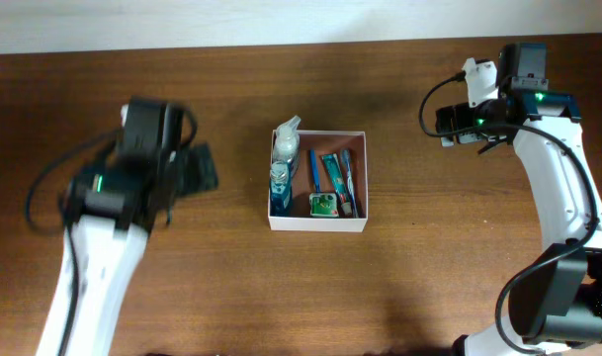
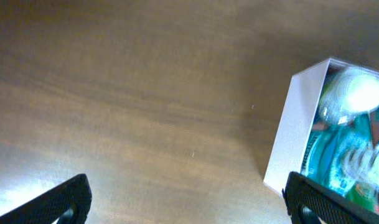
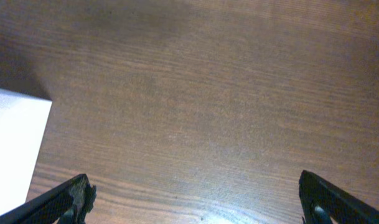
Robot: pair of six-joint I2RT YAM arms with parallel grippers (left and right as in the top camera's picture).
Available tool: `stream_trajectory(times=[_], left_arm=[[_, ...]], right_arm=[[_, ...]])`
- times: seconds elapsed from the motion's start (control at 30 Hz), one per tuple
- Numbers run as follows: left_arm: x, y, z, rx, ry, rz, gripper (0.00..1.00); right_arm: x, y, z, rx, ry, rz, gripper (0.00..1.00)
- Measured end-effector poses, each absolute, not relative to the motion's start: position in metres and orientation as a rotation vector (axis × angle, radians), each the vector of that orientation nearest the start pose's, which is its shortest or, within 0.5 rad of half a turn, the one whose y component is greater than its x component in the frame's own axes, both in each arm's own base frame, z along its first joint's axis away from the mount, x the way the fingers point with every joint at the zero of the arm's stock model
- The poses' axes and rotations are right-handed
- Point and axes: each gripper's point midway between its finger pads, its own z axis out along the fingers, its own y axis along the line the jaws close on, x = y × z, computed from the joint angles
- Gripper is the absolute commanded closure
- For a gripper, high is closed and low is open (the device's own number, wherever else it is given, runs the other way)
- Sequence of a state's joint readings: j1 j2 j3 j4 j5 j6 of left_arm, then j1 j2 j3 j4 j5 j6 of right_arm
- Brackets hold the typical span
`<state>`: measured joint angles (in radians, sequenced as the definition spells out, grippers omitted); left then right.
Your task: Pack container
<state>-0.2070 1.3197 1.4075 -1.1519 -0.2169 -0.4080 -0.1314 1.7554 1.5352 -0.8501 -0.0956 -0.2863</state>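
The brown wooden table (image 1: 231, 287) fills all three views. The left arm (image 1: 93, 257) rises from the lower left edge and looks blurred in the overhead view. The right arm (image 1: 558, 188) curves up along the right side.

The container (image 1: 318, 224) sits near the middle of the table, between the two arms and apart from both. It is a square, shallow white box with its sides roughly parallel to the table edges.

The left end effector (image 2: 189, 202) is spread wide and holds nothing. Only bare table shows between its fingers, and the container's white wall lies off to its right in the wrist view. The right end effector (image 3: 198, 202) is also fully spread and empty, over bare wood at the upper right, well away from the container.

Toiletries lie side by side inside the container:
- A clear bottle (image 1: 286, 143) with a pale top lies along the left wall, its top poking past the far rim.
- A blue bottle (image 1: 280, 183) lies just below it.
- Slim blue and teal tubes (image 1: 330, 173) lie lengthwise to the right.
- A small green packet (image 1: 324, 205) rests near the front wall.
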Motion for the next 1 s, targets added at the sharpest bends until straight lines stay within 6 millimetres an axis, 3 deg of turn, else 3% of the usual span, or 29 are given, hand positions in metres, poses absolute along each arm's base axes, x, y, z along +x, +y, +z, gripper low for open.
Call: stream_trajectory(times=[0.1,0.23,0.4,0.53,0.8,1.0], left_arm=[[0.285,-0.022,0.223,-0.335,2.547,0.056,0.01],[0.253,-0.015,0.185,-0.336,2.502,0.036,0.01],[0.238,-0.011,0.146,-0.34,2.356,-0.024,0.01],[0.243,-0.012,0.129,-0.342,2.204,-0.086,0.0],[0.262,-0.01,0.134,-0.345,1.832,-0.173,0.01],[0.259,0.001,0.134,-0.337,1.763,-0.126,0.01]], right_arm=[[0.437,-0.041,0.163,-0.235,2.623,-0.016,0.02],[0.436,-0.041,0.163,-0.236,2.623,-0.016,0.02],[0.437,-0.041,0.163,-0.236,2.623,-0.017,0.02],[0.436,-0.041,0.163,-0.236,2.623,-0.016,0.02],[0.436,-0.041,0.163,-0.236,2.623,-0.016,0.02],[0.436,-0.041,0.163,-0.236,2.623,-0.017,0.02]])
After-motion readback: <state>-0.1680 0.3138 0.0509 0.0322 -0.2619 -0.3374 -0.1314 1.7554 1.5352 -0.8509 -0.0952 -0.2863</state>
